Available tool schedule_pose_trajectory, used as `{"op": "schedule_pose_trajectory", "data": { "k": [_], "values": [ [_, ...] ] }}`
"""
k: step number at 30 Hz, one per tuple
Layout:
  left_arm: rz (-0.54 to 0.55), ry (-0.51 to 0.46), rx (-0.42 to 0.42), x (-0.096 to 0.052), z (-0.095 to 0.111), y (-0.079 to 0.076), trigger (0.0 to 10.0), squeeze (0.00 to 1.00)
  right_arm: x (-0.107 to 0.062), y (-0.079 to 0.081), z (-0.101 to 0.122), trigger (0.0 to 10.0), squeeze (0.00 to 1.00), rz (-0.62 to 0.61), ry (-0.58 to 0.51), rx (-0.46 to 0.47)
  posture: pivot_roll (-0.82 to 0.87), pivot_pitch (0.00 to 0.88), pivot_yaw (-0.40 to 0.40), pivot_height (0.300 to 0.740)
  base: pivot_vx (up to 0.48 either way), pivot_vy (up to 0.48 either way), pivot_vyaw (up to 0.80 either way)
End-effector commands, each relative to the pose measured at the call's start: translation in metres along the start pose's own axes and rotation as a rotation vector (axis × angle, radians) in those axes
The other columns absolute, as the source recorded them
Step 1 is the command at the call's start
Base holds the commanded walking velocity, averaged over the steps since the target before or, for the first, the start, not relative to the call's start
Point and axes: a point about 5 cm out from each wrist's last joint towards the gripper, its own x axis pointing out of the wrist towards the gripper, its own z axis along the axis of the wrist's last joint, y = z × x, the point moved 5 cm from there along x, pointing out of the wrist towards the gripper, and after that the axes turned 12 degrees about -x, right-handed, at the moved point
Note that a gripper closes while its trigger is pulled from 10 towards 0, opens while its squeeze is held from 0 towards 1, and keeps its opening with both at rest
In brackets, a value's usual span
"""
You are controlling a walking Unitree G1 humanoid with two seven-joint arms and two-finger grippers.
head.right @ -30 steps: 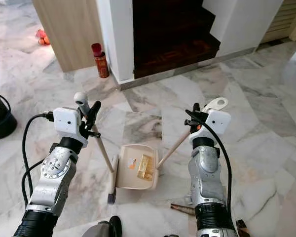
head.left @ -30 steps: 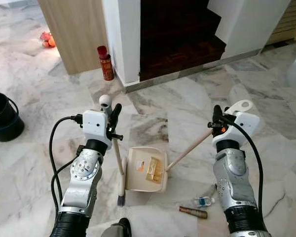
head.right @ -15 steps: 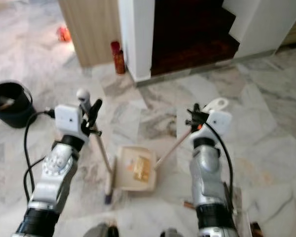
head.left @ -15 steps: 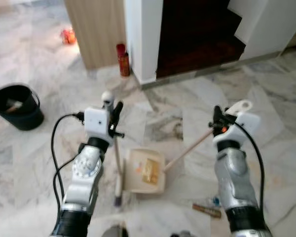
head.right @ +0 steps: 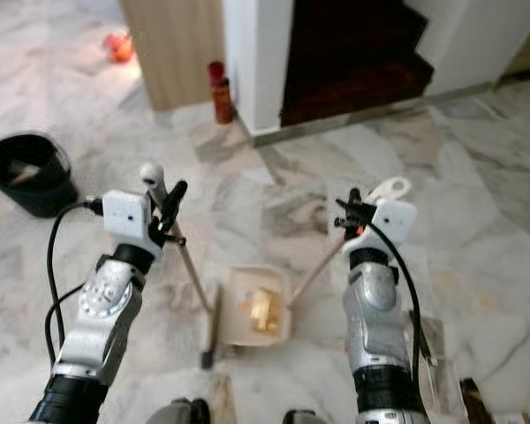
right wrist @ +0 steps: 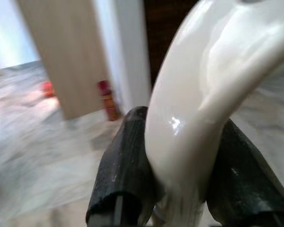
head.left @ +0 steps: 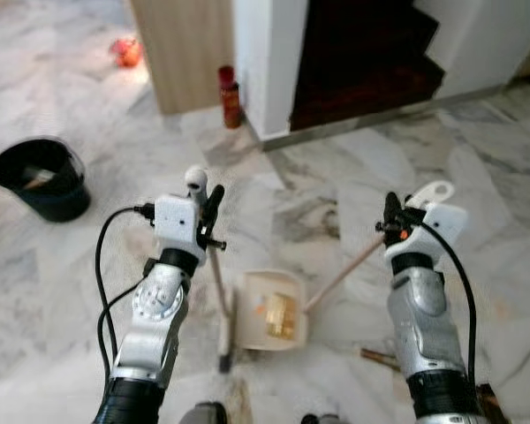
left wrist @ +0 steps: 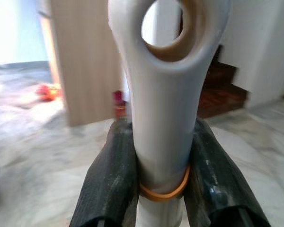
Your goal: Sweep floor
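My left gripper (head.left: 212, 205) is shut on a long pale handle (left wrist: 163, 118) with a hole in its tip and an orange band. This stick runs down to the floor beside the left side of a cream dustpan (head.left: 256, 331). Over on the right, my right gripper (head.left: 390, 212) is shut on a second long handle (head.left: 349, 269) with a white loop end. That handle slopes down to the pan's right edge. A shiny gold wrapper (head.left: 278, 314) lies inside the pan at its foot.
A black bucket (head.left: 40, 177) stands on the marble floor at the left. A red can (head.left: 231, 86) sits by the white wall corner, beside a wooden panel (head.left: 181, 44) and dark stairs (head.left: 362, 53). Brown litter (head.left: 380, 358) lies near my right forearm.
The whole view has shifted, so the bucket now sits further in from the left edge. Both grippers keep their hold, and the pan stays between the two handles.
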Motion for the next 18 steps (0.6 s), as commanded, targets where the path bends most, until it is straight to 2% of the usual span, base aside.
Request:
{"op": "schedule_pose_trajectory", "data": {
  "k": [1, 10, 14, 18],
  "values": [
    [-0.009, -0.035, 0.019, 0.0006, 0.0094, -0.0017, 10.0, 0.00, 0.0023, 0.0049, 0.0138, 10.0, 0.00, 0.008, -0.047, 0.071, 0.04, 0.193, -0.031, 0.740, 0.000, 0.262, 0.00],
    [-0.008, -0.034, 0.020, 0.0013, 0.0096, -0.0018, 10.0, 0.00, 0.0029, 0.0078, 0.0150, 10.0, 0.00, 0.020, -0.052, 0.058, 0.05, 0.188, -0.032, 0.740, 0.000, 0.262, 0.00],
    [-0.008, -0.033, 0.022, 0.0011, 0.0092, -0.0018, 10.0, 0.00, 0.0026, 0.0087, 0.0150, 10.0, 0.00, 0.024, -0.053, 0.063, 0.04, 0.184, -0.031, 0.740, 0.000, 0.261, 0.55],
    [-0.007, -0.031, 0.023, 0.0013, 0.0089, -0.0021, 10.0, 0.00, 0.0024, 0.0090, 0.0143, 10.0, 0.00, 0.027, -0.050, 0.076, 0.04, 0.179, -0.029, 0.740, 0.000, 0.259, 0.00]
  ]
}}
